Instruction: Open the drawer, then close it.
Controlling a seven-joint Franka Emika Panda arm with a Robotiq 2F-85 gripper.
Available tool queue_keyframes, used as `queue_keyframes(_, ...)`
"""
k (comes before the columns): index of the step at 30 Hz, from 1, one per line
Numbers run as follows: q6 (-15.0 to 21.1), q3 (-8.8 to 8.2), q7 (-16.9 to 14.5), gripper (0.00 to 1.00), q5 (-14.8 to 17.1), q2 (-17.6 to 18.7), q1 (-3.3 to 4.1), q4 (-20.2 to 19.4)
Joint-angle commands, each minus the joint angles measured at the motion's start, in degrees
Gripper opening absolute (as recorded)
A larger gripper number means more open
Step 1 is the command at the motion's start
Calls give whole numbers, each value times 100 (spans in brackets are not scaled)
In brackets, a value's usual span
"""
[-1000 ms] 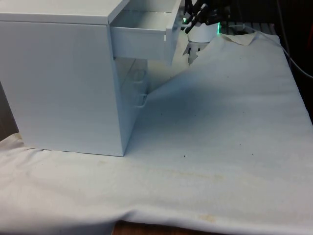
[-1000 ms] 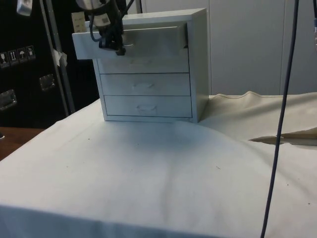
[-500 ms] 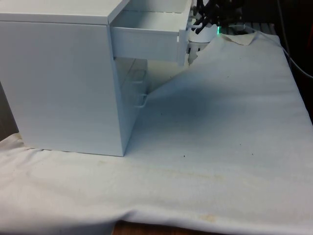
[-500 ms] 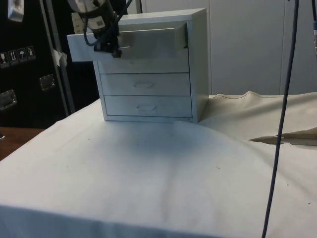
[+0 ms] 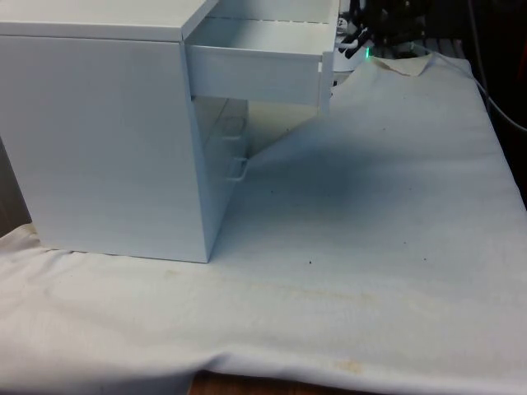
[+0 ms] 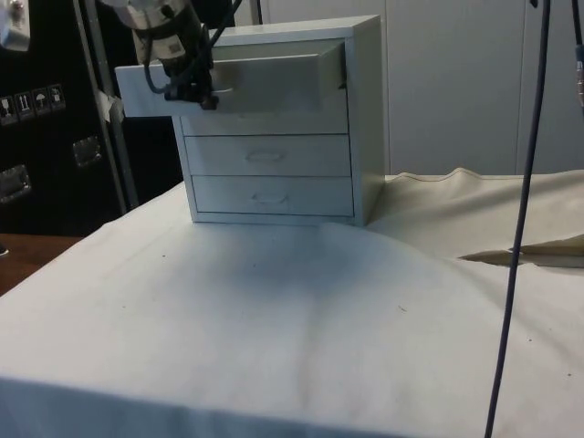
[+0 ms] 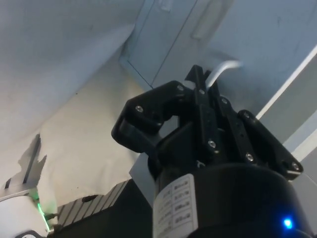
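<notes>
I see the top drawer (image 6: 228, 84) pulled well out of the chest (image 6: 301, 128) at the cloth's (image 5: 387, 247) far end. Gripper (image 6: 196, 89) is clamped on the drawer's handle (image 7: 220, 72), front centre.

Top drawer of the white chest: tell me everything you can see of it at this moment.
The top drawer is white and smooth like the rest of the chest of drawers, looking like painted board. It is pulled well out of the carcass and sits level; the front view shows its inside bare. A pale curved handle sticks out from its front panel, and the black gripper is shut on that handle. The three drawers below it are closed. The chest stands on the white cloth.
</notes>
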Motion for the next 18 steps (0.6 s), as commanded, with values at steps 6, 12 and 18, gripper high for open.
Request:
queue_keyframes(6, -74, 74, 63, 0, -17, 34, 6, 52)
queue_keyframes(12, -241, 178, 183, 0, -74, 132, 52, 189)
queue_keyframes(18, -344, 252, 246, 0, -143, 178, 46, 264)
